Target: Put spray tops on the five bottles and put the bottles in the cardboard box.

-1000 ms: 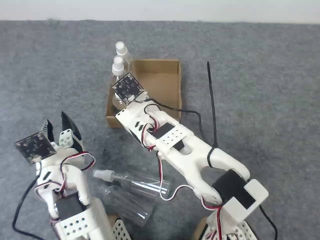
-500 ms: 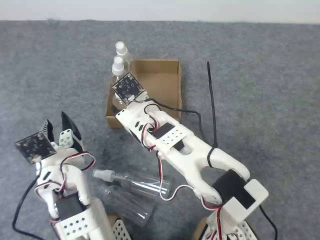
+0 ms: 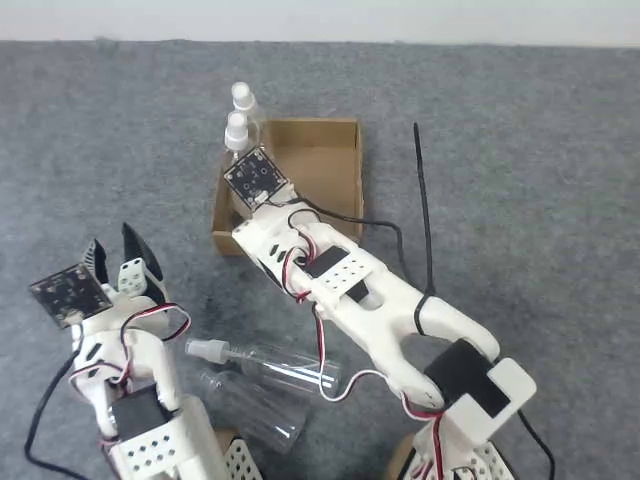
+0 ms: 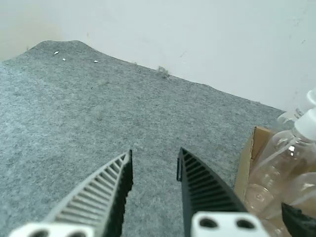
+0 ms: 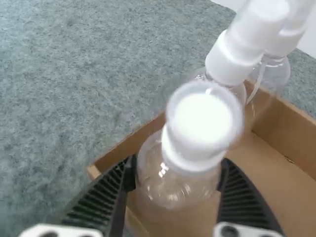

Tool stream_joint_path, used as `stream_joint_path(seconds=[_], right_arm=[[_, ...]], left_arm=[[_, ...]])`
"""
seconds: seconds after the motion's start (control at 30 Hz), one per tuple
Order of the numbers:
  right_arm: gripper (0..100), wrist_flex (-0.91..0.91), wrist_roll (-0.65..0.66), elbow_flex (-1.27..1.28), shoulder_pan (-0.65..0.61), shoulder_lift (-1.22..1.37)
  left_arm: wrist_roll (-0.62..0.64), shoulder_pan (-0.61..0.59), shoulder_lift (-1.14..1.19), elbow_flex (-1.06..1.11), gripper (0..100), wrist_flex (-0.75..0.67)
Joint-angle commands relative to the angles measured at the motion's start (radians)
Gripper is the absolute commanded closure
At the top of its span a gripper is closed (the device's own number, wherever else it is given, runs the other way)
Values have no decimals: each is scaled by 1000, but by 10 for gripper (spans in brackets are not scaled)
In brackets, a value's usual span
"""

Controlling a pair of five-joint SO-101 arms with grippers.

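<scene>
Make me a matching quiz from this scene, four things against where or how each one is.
1. left gripper
2. right gripper
3. cardboard box
4. lying bottle with a spray top

A. flat on the carpet between the arms' bases
B. open, holding nothing
C. open around an upright bottle
D. brown, open at the top

Pairs: 1-B, 2-C, 3-D, 4-A

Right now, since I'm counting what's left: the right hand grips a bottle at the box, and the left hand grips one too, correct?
No. The left hand is open and holds nothing, as the left wrist view shows. The right hand has let go of a bottle at the cardboard box.
</scene>
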Motion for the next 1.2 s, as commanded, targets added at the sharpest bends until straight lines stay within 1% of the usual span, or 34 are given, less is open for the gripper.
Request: stream_joint_path(seconds=[0.0,0.3,0.47,0.67,1.17], right_arm=[[741,24,0,-49,-5,-7],[738,22,0,-49,-5,-7],[705,28,-5,-48,-5,-7],[702,33,2,-46,-5,-8],[702,269,-5,-61,-38,-150]], left_arm=[[-41,-2,-17,-1,859,-38],[-43,-2,-17,-1,859,-38],[-44,-2,-17,-1,859,-38],[-44,-2,-17,-1,859,-38],[-46,-2,-17,-1,859,-38]])
